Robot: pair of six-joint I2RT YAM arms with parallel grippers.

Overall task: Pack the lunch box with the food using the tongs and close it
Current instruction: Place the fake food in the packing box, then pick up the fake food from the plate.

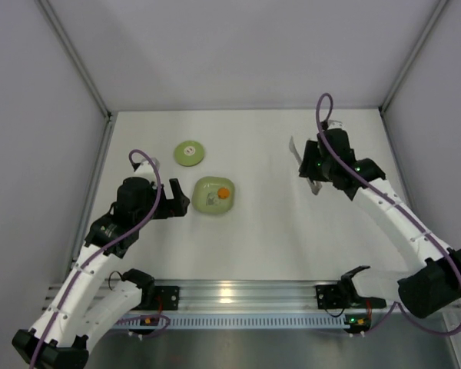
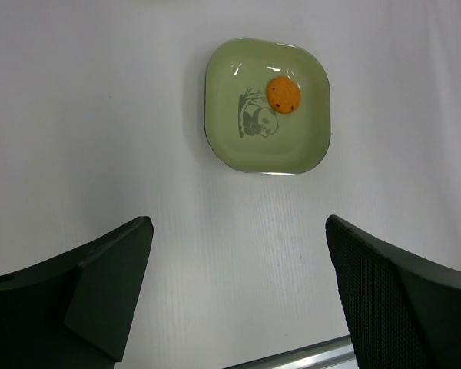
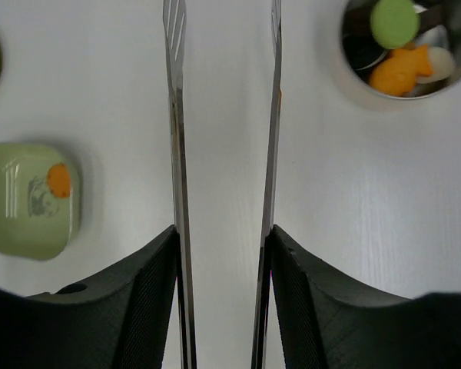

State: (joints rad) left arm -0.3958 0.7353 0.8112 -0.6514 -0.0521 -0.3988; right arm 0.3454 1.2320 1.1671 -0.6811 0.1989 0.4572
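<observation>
A small round orange food piece [image 1: 223, 193] lies on the light green squarish plate [image 1: 206, 201], on its right side. Behind the plate, a bit left, lies the flat round green lid [image 1: 190, 152]. The left gripper [image 2: 237, 227] is just left of the plate. Well right of the plate are the long thin silvery metal tongs [image 3: 177, 154], between the right gripper [image 3: 223, 238] fingers. Right of the tongs, farther from the plate, stands the small round silvery metal tin [image 3: 373, 88] with more small food pieces [image 3: 399, 69] in it.
</observation>
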